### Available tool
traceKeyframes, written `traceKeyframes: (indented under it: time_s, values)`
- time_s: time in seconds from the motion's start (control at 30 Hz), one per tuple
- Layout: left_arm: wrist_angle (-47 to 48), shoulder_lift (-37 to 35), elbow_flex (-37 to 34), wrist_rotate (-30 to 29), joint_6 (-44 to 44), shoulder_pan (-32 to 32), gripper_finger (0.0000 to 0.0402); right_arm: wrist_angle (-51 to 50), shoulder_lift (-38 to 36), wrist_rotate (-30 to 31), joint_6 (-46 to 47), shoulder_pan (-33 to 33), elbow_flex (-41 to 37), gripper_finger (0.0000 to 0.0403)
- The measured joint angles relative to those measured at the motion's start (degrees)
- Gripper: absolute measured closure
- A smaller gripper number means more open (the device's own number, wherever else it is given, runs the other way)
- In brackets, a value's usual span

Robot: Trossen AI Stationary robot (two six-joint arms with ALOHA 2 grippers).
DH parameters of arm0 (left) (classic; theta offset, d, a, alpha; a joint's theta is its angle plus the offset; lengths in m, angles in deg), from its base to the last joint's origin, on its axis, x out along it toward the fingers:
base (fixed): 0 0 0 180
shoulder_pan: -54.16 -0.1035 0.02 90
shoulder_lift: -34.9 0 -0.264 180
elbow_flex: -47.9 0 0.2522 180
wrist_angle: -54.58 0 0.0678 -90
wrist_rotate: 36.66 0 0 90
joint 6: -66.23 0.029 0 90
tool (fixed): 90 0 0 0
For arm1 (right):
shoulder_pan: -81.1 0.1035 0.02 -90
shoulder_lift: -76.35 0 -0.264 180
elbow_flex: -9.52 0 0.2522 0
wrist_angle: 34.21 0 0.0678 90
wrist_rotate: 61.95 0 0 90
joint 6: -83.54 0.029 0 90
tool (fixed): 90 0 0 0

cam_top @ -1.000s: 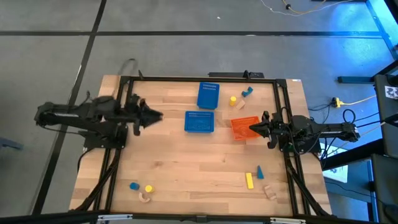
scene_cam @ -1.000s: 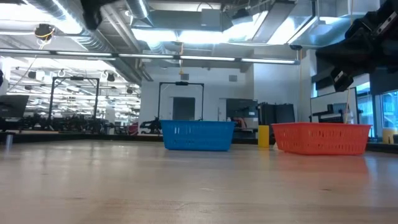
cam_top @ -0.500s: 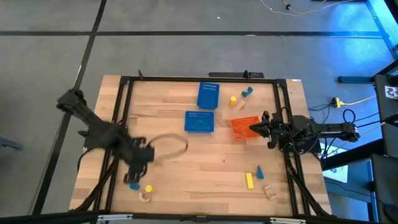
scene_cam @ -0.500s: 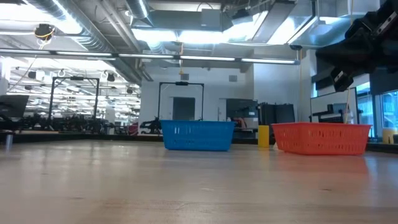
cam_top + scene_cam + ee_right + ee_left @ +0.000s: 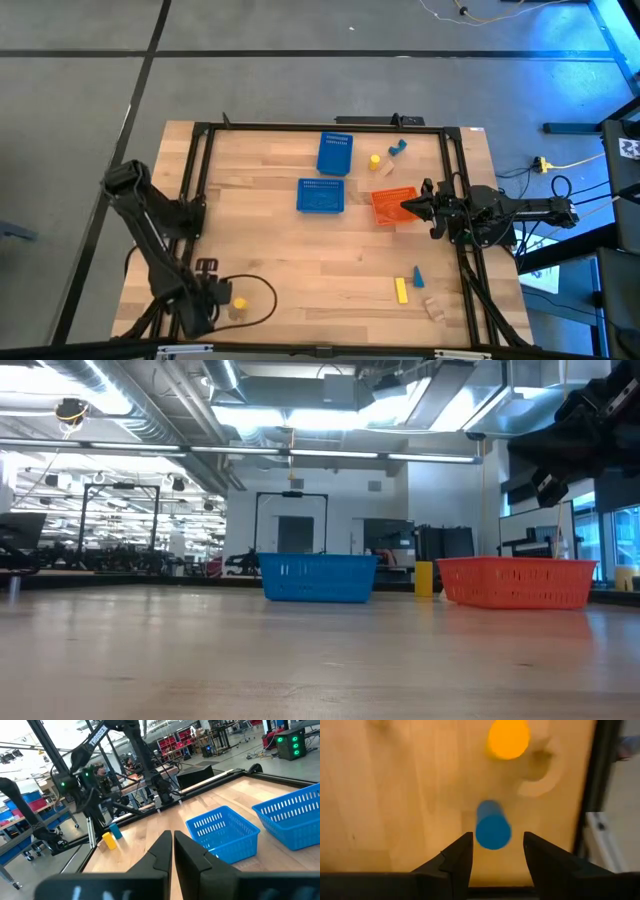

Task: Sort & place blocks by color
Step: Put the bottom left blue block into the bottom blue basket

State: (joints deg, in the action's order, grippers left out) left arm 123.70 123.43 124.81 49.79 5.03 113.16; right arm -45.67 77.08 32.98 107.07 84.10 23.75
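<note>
My left gripper (image 5: 205, 299) (image 5: 493, 841) hangs open over the table's near left corner, pointing down. A blue cylinder block (image 5: 493, 827) stands on the wood between its two fingers, apart from both. Beside it are a yellow cylinder (image 5: 239, 303) (image 5: 508, 738) and a natural wood arch (image 5: 233, 317) (image 5: 540, 774). My right gripper (image 5: 405, 208) (image 5: 173, 840) waits shut above the orange basket (image 5: 392, 206). More blocks lie near the far edge (image 5: 374, 160) and at the near right, among them a yellow bar (image 5: 401, 290) and a blue cone (image 5: 418, 276).
Two blue perforated baskets (image 5: 335, 154) (image 5: 321, 196) stand at the table's far middle, with the orange basket to their right (image 5: 515, 582). A black frame rail (image 5: 190, 200) runs along the left side, next to the left arm. Bare wood lies across the middle.
My left arm has swung from the middle of the table's left side toward the near left corner, tipped to point down, and come down over the blue cylinder. It has left the low view. The blocks have stayed where they were.
</note>
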Motion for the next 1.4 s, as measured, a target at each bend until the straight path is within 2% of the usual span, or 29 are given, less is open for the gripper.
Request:
traceKeyframes:
  time_s: [0.43,0.7,0.8,0.9,1.03,1.1,1.2,1.27,1.33,1.4]
  values:
    - [-5.97,1.51,-5.85,-1.47,-1.62,1.55,0.0234,0.01,0.00,0.00,0.00,0.00,0.00,0.0382]
    - [-8.97,1.51,-8.81,-0.06,-1.33,1.55,0.0235,0.01,0.00,0.00,0.02,0.01,0.00,0.0382]
    - [-8.95,1.51,-9.11,-0.88,-1.24,1.50,0.0245,0.01,0.00,0.00,0.00,0.02,0.00,0.0382]
    - [-9.16,1.27,-8.99,-1.42,-0.81,0.69,0.0280,0.00,0.00,0.00,0.00,0.01,0.00,0.0382]
    - [-7.65,-3.14,-8.23,-2.31,0.55,-1.32,0.0284,0.01,-0.02,0.00,0.00,0.02,0.00,0.0382]
    - [-4.29,-7.39,-7.11,-5.31,2.80,-3.33,0.0284,0.00,0.00,-0.01,0.01,0.02,0.00,0.0382]
    - [1.17,-15.18,-4.76,-16.01,9.06,-8.91,0.0284,0.01,0.00,0.00,0.00,0.02,0.00,0.0382]
    - [1.34,-19.41,-3.86,-21.81,16.61,-15.40,0.0284,0.01,0.00,0.00,0.00,0.02,0.00,0.0382]
    - [-0.75,-21.20,-3.49,-22.11,26.62,-25.00,0.0284,0.00,-0.02,0.00,0.00,0.01,0.00,0.0382]
    - [-3.62,-20.87,-3.10,-17.70,36.67,-36.28,0.0284,0.01,-0.01,0.00,0.00,0.01,0.00,0.0382]
